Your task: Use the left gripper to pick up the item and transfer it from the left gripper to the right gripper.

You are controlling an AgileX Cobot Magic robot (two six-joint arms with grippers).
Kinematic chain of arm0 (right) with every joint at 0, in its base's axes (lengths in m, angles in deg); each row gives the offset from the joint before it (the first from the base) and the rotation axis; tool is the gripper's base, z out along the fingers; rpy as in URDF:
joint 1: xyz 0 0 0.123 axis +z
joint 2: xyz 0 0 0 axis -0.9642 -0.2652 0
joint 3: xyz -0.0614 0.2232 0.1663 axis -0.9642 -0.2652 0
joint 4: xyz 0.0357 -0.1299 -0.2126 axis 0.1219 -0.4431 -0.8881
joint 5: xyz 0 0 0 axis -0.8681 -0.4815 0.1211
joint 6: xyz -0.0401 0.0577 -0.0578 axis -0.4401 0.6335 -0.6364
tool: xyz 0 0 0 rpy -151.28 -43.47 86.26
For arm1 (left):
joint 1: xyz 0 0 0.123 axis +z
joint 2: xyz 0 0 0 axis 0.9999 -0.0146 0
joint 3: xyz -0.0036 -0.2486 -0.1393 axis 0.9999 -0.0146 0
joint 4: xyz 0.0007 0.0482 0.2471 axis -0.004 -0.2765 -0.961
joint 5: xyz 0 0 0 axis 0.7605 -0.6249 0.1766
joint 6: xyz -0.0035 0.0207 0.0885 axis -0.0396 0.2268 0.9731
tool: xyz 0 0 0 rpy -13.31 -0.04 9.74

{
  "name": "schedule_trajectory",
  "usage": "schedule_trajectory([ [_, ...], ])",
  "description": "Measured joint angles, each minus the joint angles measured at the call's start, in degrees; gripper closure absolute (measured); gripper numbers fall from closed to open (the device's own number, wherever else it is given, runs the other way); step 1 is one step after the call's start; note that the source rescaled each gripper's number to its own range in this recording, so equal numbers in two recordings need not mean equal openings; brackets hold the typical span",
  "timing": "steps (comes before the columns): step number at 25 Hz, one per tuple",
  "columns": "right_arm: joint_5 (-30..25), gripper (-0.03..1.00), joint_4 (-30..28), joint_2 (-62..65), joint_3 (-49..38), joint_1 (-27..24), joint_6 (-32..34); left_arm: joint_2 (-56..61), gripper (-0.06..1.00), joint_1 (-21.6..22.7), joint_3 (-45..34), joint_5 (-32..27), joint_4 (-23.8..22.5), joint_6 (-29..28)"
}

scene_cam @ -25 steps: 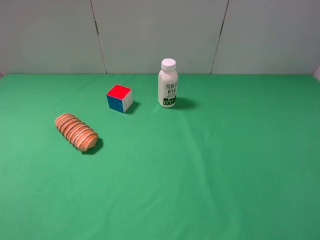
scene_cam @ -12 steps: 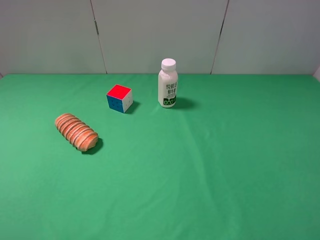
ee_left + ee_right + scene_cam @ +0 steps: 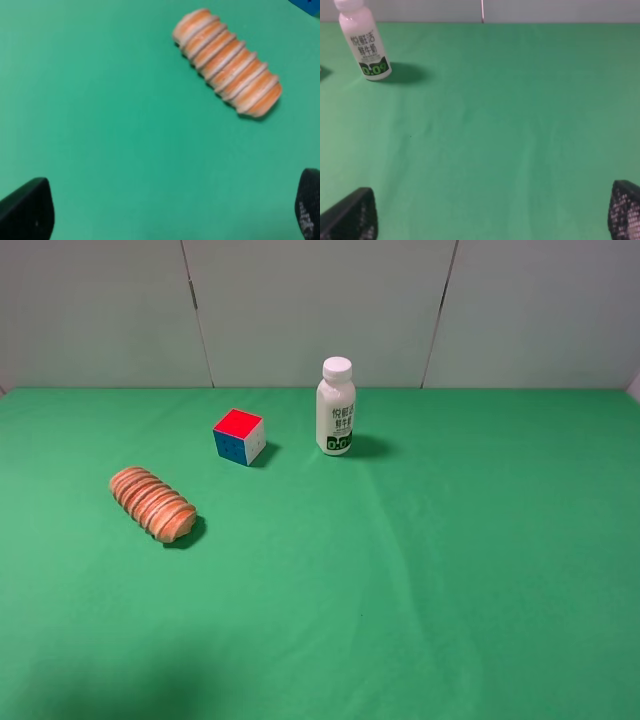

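Note:
The item, an orange-brown ridged cylinder with pale grooves, lies on its side on the green cloth at the left. It also shows in the left wrist view, beyond the fingertips. My left gripper is open and empty above bare cloth, with its two black fingertips wide apart and short of the item. My right gripper is open and empty over bare cloth, its fingertips wide apart. Neither arm shows in the exterior high view.
A red-blue-white puzzle cube sits behind the item. A white milk bottle stands upright at the back centre and also shows in the right wrist view. A grey panelled wall closes the far edge.
A faint shadow has appeared on the cloth at the lower left of the exterior high view. The objects have not moved.

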Motion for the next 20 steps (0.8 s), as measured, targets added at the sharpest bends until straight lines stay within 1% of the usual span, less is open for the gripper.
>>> schedule_trajectory([
  [7, 0.0, -0.03, 0.0, 0.0, 0.0, 0.0, 0.0, -11.49, -0.06, 0.0, 0.0, 4.95, 5.98, -0.17],
  [8, 0.0, -0.03, 0.0, 0.0, 0.0, 0.0, 0.0, -11.49, -0.06, 0.0, 0.0, 4.95, 5.98, -0.17],
  [11, 0.0, -0.03, 0.0, 0.0, 0.0, 0.0, 0.0, -15.2, -0.06, -0.23, 0.0, 7.44, 7.76, -0.23],
  [12, 0.0, -0.03, 0.0, 0.0, 0.0, 0.0, 0.0, -17.69, -0.06, -1.7, 0.0, 9.7, 7.76, -1.13],
  [14, 0.0, -0.03, 0.0, 0.0, 0.0, 0.0, 0.0, -20.34, -0.06, -4.01, 0.0, 11.75, 7.76, -2.95],
  [17, 0.0, -0.03, 0.0, 0.0, 0.0, 0.0, 0.0, -24.3, -0.06, -7.52, 0.0, 14.96, 7.71, -7.13],
  [20, 0.0, -0.03, 0.0, 0.0, 0.0, 0.0, 0.0, -28.32, -0.06, -11.24, 0.01, 17.87, 6.6, -11.33],
])
